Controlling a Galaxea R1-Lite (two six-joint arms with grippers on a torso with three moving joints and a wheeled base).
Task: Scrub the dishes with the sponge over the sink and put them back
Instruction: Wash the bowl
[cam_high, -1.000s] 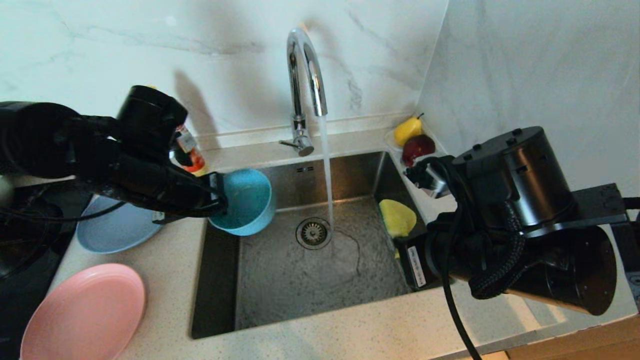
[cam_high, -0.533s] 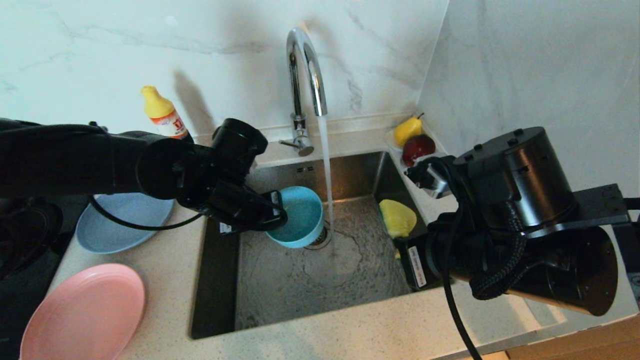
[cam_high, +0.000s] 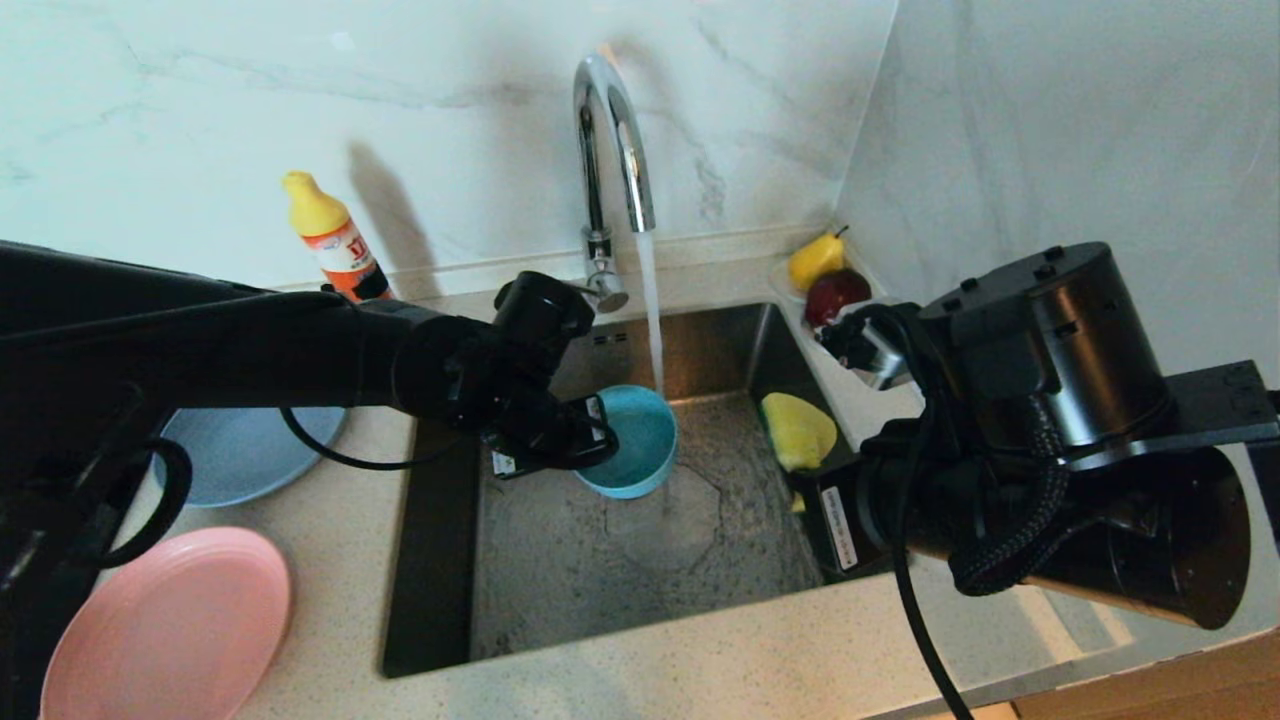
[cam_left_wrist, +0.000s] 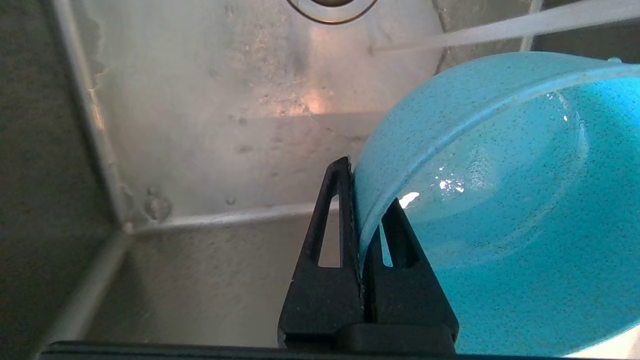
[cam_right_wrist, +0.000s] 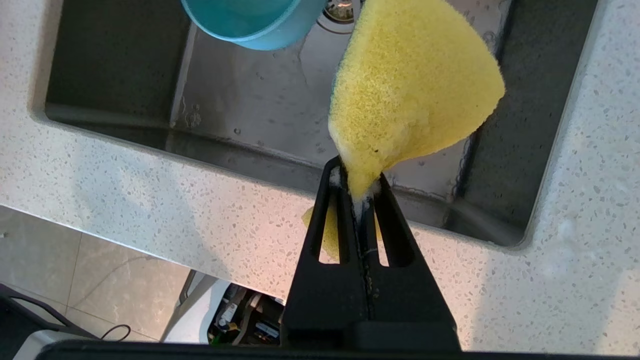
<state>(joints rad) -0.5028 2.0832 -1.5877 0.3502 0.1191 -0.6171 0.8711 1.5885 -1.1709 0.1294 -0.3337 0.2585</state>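
Note:
My left gripper (cam_high: 598, 432) (cam_left_wrist: 364, 197) is shut on the rim of the teal bowl (cam_high: 632, 441) (cam_left_wrist: 505, 200), holding it tilted over the middle of the sink (cam_high: 560, 570), right beside the running water. At the sink's right edge my right gripper (cam_high: 808, 488) (cam_right_wrist: 358, 180) is shut on the yellow sponge (cam_high: 797, 430) (cam_right_wrist: 410, 95). The light-blue plate (cam_high: 250, 452) and the pink plate (cam_high: 170, 625) lie on the counter to the left of the sink, the blue one partly behind my left arm.
The curved chrome tap (cam_high: 608, 170) pours a stream of water (cam_high: 653, 320) into the basin. A yellow-capped bottle (cam_high: 330, 238) stands at the back left. A pear (cam_high: 815, 258) and a red fruit (cam_high: 838, 295) lie in the back right corner.
My left arm has carried the bowl from the sink's left edge rightward, up to the water stream. The right arm with the sponge has hardly moved.

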